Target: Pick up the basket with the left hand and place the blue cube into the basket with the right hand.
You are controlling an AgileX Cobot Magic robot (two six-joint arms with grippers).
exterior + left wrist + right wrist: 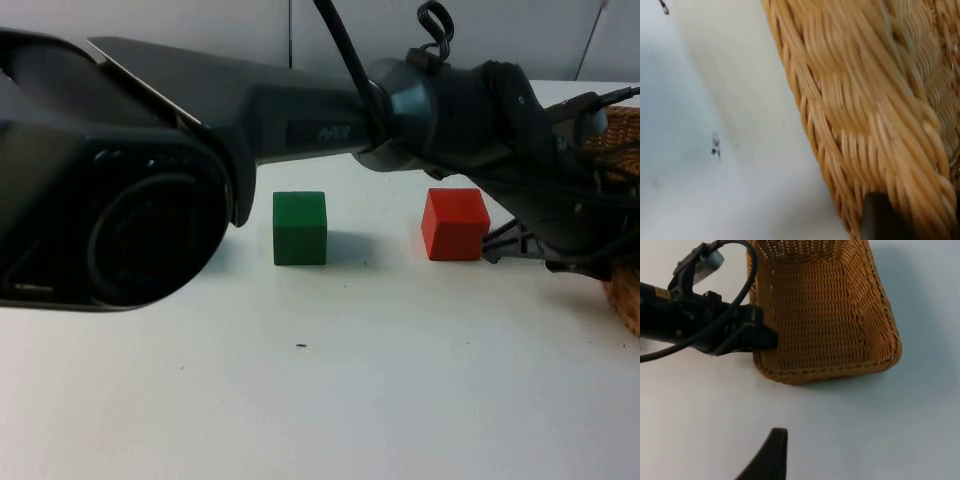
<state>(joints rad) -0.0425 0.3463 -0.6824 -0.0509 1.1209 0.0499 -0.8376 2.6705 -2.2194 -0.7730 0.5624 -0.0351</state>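
Observation:
A woven wicker basket stands on the white table at its right edge, with nothing inside it. My left arm reaches across the table from the left, and my left gripper is at the basket's side wall, right against the weave. Seen from the right wrist, the left gripper meets the basket's outer wall near a corner. My right gripper hangs above the bare table a short way from the basket. The cubes I see are a green one and a red one.
The green cube sits mid-table and the red cube to its right, just left of the left gripper. The left arm's big elbow blocks the table's left part. A small dark speck lies on the table in front of the cubes.

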